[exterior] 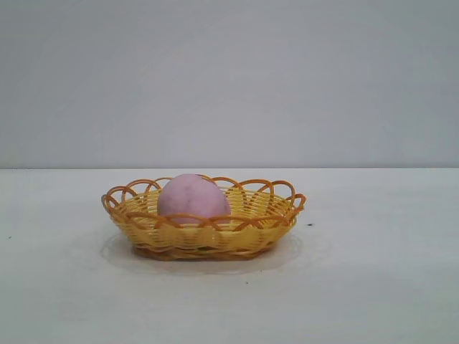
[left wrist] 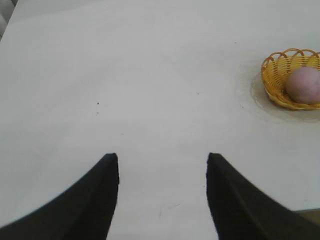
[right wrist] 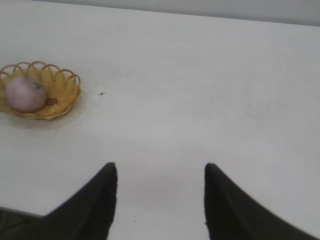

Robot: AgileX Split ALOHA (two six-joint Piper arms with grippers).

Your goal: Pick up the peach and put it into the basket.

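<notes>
The pale pink peach [exterior: 192, 197] lies inside the yellow-orange wicker basket [exterior: 269, 215] at the middle of the white table, toward the basket's left side. The peach [left wrist: 305, 85] and the basket [left wrist: 275, 80] also show far off in the left wrist view, and the peach [right wrist: 25, 93] and the basket [right wrist: 62, 92] in the right wrist view. My left gripper [left wrist: 162, 159] is open and empty over bare table, well away from the basket. My right gripper [right wrist: 160, 167] is open and empty over bare table, also far from the basket. Neither arm shows in the exterior view.
The white table [exterior: 373, 287] stretches around the basket, with a plain grey wall behind. A small dark speck [exterior: 310, 225] lies just right of the basket. The table's near edge [right wrist: 15, 214] shows in the right wrist view.
</notes>
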